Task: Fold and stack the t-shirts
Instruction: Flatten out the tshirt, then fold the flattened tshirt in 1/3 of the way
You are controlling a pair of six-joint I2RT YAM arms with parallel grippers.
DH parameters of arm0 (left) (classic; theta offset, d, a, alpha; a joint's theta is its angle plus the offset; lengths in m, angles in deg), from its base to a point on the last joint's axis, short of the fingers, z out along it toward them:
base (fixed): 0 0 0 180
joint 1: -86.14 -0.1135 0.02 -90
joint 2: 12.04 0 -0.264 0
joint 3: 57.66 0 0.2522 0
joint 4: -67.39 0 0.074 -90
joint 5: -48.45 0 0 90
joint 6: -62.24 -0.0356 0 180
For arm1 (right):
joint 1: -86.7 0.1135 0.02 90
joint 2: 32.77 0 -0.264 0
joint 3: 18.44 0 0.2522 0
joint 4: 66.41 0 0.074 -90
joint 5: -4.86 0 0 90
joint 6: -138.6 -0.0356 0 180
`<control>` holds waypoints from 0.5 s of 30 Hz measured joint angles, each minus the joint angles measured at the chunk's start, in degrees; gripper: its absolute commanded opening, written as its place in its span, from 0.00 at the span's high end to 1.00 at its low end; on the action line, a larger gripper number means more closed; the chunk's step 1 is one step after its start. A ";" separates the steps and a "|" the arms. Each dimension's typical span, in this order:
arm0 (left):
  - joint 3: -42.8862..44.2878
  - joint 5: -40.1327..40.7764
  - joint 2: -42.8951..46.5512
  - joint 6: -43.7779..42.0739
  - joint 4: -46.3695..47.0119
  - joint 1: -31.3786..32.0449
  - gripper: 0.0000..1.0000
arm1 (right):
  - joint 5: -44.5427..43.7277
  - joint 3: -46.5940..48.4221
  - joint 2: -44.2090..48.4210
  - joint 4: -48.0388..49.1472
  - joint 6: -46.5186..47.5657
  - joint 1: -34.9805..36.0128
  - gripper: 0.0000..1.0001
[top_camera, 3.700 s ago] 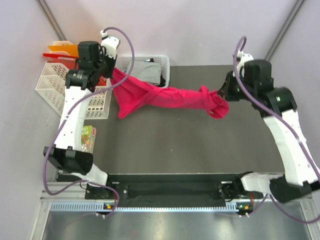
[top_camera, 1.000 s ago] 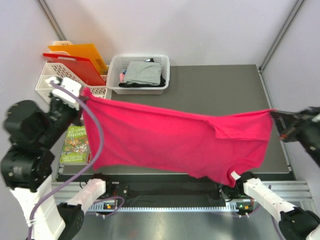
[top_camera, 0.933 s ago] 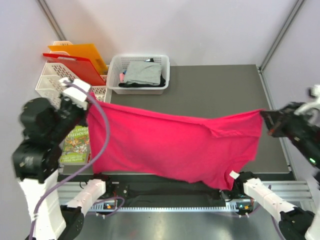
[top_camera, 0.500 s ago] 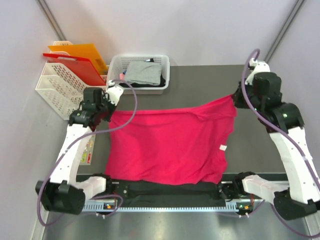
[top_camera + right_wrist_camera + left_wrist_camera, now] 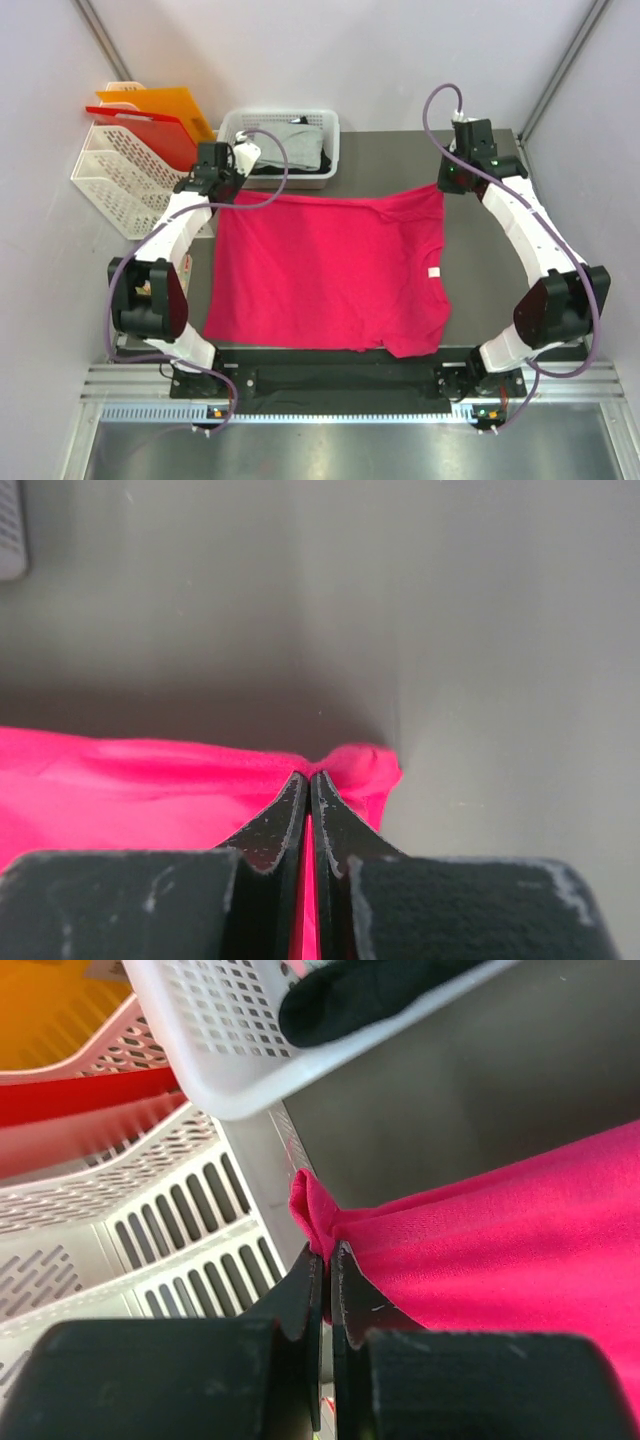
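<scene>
The pink-red t-shirt (image 5: 325, 270) is spread out over the dark table, its near edge at the table's front. My left gripper (image 5: 222, 192) is shut on the shirt's far left corner (image 5: 315, 1210), beside the white basket. My right gripper (image 5: 446, 187) is shut on the far right corner (image 5: 360, 765), well above the table. The grey t-shirt (image 5: 288, 140) lies folded in the white basket (image 5: 232, 130) on top of the black t-shirt (image 5: 322, 158), whose edge shows in the left wrist view (image 5: 360, 990).
A white slotted rack (image 5: 120, 180) stands at the far left and holds the orange folder (image 5: 170, 105) and the red folder (image 5: 145, 125). The rack's wall is right beside my left gripper (image 5: 160, 1230). Bare table (image 5: 500, 280) lies right of the shirt.
Both arms have swung the shirt from hanging stretched in the air down and away over the table. The shirt does not yet lie flat, and both grippers hold its far corners well above the table.
</scene>
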State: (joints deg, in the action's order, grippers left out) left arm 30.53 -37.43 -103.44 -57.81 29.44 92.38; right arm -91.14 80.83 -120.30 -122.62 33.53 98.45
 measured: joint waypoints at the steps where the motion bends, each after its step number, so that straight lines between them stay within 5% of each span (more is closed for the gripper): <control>1: 0.46 0.28 -0.68 -0.13 0.46 0.00 1.00 | 0.09 0.00 -0.90 0.02 -0.04 -0.09 1.00; 15: 0.96 2.36 -3.41 -1.40 2.54 0.00 1.00 | 3.17 4.83 -4.63 -0.48 -1.18 -0.68 1.00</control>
State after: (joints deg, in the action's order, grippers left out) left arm 31.49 -35.07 -106.85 -59.20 31.98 92.38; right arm -87.97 85.66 -124.93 -123.11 32.35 97.77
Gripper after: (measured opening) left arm 0.027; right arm 0.006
